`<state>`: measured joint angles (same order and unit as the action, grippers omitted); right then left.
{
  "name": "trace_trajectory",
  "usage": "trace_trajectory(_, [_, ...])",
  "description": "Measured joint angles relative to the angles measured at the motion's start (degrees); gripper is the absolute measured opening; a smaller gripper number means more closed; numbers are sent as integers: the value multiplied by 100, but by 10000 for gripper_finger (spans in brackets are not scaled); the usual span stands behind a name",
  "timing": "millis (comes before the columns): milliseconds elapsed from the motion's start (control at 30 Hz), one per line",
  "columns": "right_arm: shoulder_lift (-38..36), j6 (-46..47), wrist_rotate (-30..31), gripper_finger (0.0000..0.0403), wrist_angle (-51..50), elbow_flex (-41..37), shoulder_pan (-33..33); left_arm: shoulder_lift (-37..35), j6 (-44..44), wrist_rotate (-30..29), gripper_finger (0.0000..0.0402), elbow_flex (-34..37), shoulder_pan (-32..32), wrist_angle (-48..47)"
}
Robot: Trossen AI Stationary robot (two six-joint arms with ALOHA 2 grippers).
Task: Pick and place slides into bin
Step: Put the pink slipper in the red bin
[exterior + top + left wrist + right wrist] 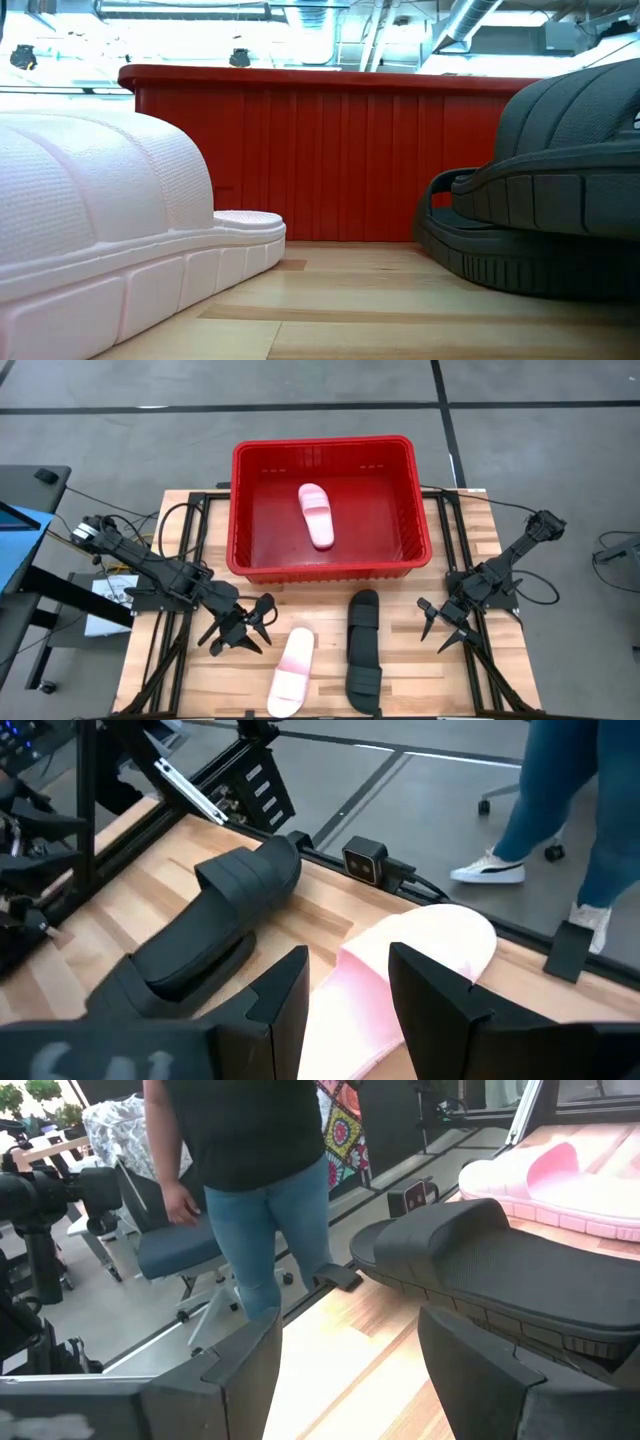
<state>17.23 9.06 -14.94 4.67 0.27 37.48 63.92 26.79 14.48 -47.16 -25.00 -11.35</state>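
The red bin [330, 565] stands at the table's far middle with one pale pink slide [316, 515] lying flat inside. A second pink slide [293, 672] lies on the table in front of the bin. It also shows in the low view [100, 230] and the left wrist view [420, 950]. Two black slides [363, 650] lie in a line to its right, and in the low view one black slide [570, 130] rests partly on the other [490, 250]. My left gripper [260, 626] is open and empty, left of the pink slide. My right gripper [435, 630] is open and empty, right of the black slides.
The bin's near wall [330, 160] rises right behind the slides. Bare wood lies between the pink and black slides [340, 300]. A person in jeans stands beyond the table's near edge, seen in the left wrist view [570, 790] and the right wrist view [260, 1210]. A small black camera [365, 860] sits at that edge.
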Motion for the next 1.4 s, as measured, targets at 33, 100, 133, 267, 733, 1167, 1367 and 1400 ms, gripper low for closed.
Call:
trace_trajectory(33, [0, 0, -2, 226, 0, 0, 0, 0, -51, -52, 132, 0, -26, 1])
trace_trajectory(100, [-1, 0, -1, 226, 2, -1, 2, 0, -75, -216, 132, 0, -96, 0])
trace_trajectory(133, [-2, 0, 0, 226, 1, -1, 1, 0, -73, -290, 132, 0, -138, -9])
trace_trajectory(267, [-2, 0, 0, 226, 2, -2, 0, -2, -29, -339, 132, 0, -402, -154])
trace_trajectory(733, [-1, 0, 0, 226, 2, -1, 1, -4, -794, -958, 132, 0, -1485, -311])
trace_trajectory(1167, [0, -2, -2, 226, 0, 0, 2, 46, -1620, -2883, 132, 0, -2078, -75])
trace_trajectory(1367, [-2, 0, 0, 226, 2, -2, 2, 635, -2045, -3405, 132, -41, -2387, 504])
trace_trajectory(1400, [0, 0, 0, 226, 0, 0, 2, 799, -2139, -3545, 132, -111, -2422, 550])
